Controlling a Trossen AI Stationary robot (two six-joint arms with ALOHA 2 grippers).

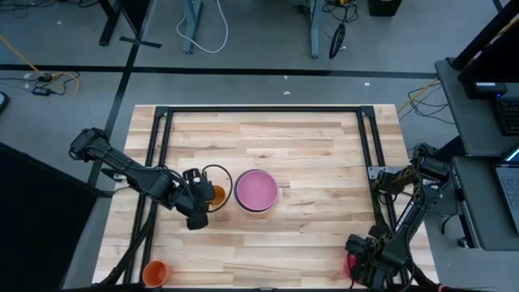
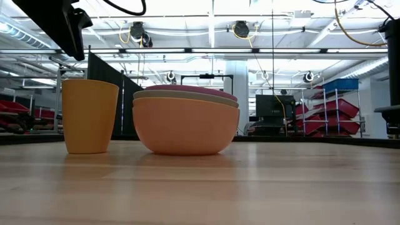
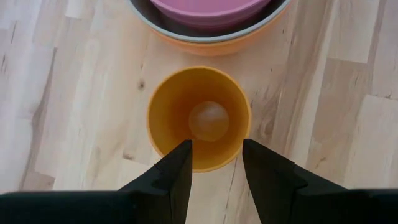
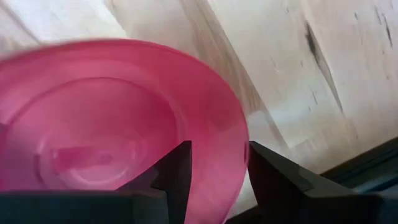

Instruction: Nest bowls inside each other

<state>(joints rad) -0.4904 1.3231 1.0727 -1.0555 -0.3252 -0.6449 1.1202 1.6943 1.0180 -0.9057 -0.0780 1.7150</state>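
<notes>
Three bowls stand nested at the table's middle: a mid pink one (image 1: 258, 191) in a grey one (image 2: 185, 98) in an orange one (image 2: 185, 128). An amber cup (image 3: 199, 118) stands upright just left of them. My left gripper (image 3: 216, 146) hangs open above the cup's near rim, clear of it. At the near right corner a magenta bowl (image 4: 112, 137) lies on the table. My right gripper (image 4: 217, 149) points down, open, with one finger inside its rim (image 4: 239, 155) and one outside; I see no touch.
A second, orange cup (image 1: 156, 272) stands at the near left corner. A black metal frame (image 1: 259, 109) runs along the table's far, left and right sides. Bare wood lies between the bowl stack and the right arm.
</notes>
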